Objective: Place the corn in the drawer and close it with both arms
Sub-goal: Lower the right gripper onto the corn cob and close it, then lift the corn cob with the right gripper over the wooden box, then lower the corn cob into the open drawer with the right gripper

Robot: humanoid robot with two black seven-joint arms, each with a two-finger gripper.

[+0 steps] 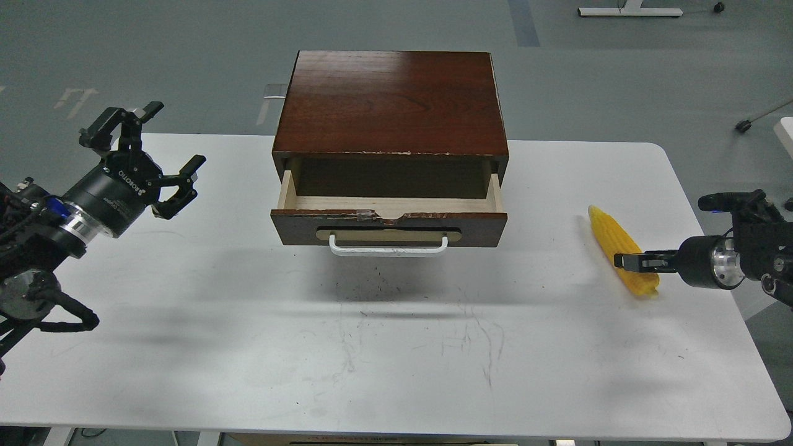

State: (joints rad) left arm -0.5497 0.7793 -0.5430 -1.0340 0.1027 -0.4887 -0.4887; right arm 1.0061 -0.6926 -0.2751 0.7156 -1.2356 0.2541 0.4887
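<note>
The drawer stands pulled out of the dark wood cabinet; its pale wood inside shows nothing in it, and its white bar handle faces me. The yellow corn lies on the white table at the right, tapered end pointing away. My right gripper comes in from the right, seen side-on and dark, with its tips over the corn's lower half; I cannot tell whether it grips the cob. My left gripper is open and empty, above the table's left edge, well left of the drawer.
The cabinet sits at the back middle of the table. Dark scuffs mark the table in front of the drawer. A white stand base rests on the grey floor at the far back right.
</note>
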